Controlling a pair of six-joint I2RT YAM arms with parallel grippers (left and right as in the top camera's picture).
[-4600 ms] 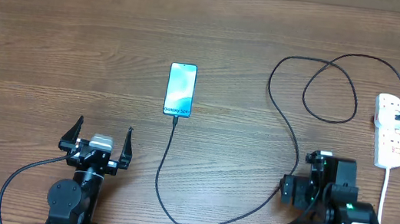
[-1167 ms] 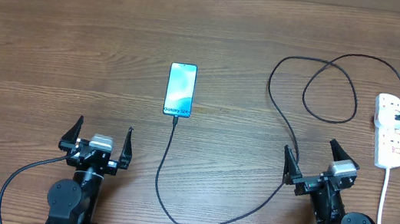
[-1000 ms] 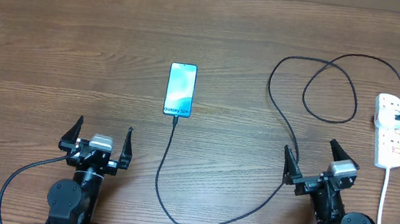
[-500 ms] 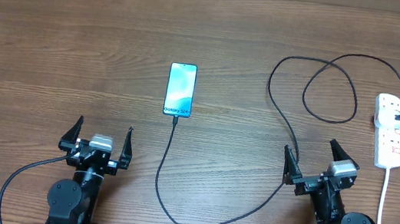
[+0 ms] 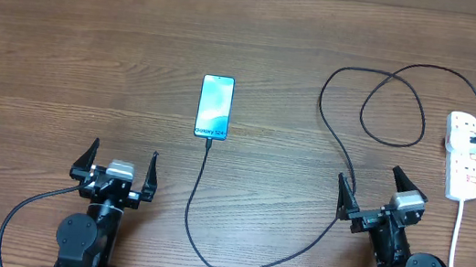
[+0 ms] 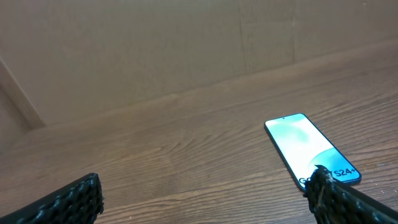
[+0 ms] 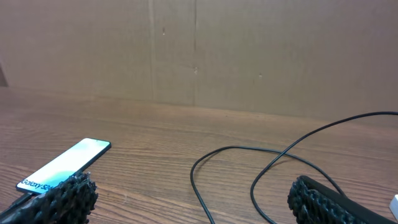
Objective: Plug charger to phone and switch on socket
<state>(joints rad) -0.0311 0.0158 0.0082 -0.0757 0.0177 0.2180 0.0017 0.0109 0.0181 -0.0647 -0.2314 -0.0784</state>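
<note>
The phone [image 5: 215, 106] lies flat mid-table with its blue-teal screen up; it also shows in the left wrist view [image 6: 311, 150] and the right wrist view [image 7: 64, 164]. The black charger cable [image 5: 338, 142] has its tip at the phone's near end [image 5: 208, 143], runs in a long curve to the right, loops, and ends at a black plug in the white socket strip [image 5: 463, 156]. My left gripper [image 5: 121, 162] is open and empty near the front edge, below-left of the phone. My right gripper [image 5: 372, 192] is open and empty beside the cable, left of the socket.
The socket's white cord [image 5: 455, 245] runs down the right side toward the front edge, close to my right arm. A cardboard wall [image 7: 199, 50] stands along the table's far side. The cable loop [image 7: 249, 180] lies just ahead of my right gripper.
About 4.6 s ago the right arm was folded low at the front right; it now sits upright with its gripper open. Nothing has moved in the last second.
</note>
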